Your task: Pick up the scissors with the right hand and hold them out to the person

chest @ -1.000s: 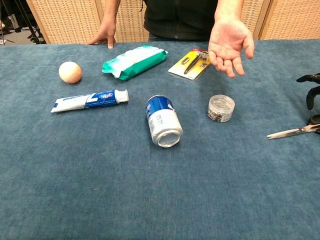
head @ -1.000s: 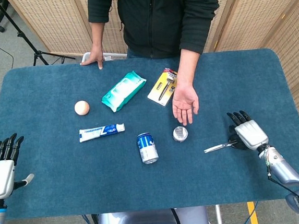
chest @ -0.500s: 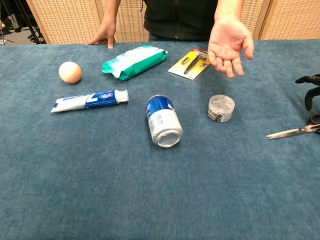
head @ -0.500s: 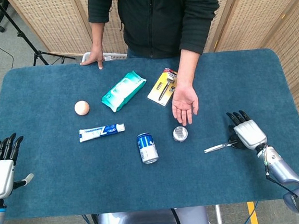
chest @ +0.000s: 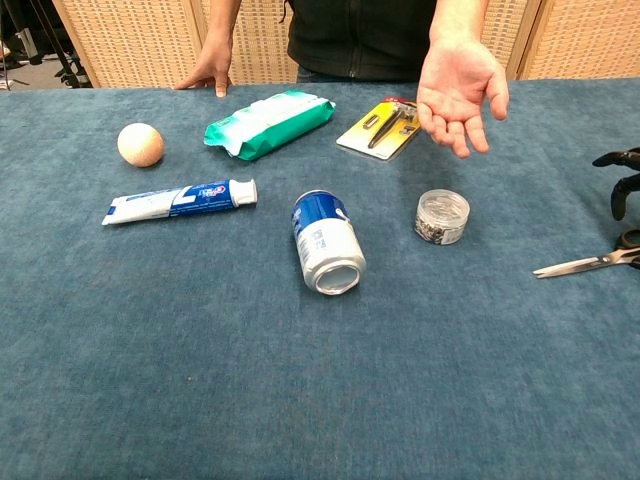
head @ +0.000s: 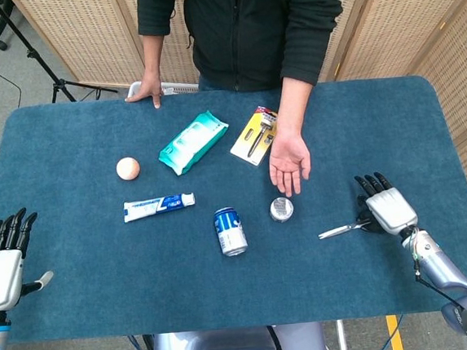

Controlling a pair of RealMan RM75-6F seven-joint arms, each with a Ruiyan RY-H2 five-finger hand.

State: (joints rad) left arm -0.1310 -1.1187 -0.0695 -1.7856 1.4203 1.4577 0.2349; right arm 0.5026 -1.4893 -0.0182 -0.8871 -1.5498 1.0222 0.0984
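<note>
The scissors (head: 345,230) in my head view lie flat, handles under my right hand (head: 388,209), which has barely shifted, grip uncertain; in the chest view they (chest: 590,263) rest unlifted, so pickup remains undone.

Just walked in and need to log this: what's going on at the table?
The right hand sits over the handles of the scissors, which lie flat on the table, not yet lifted. The person's open palm waits above the small round tin. The left hand rests idle.
</note>
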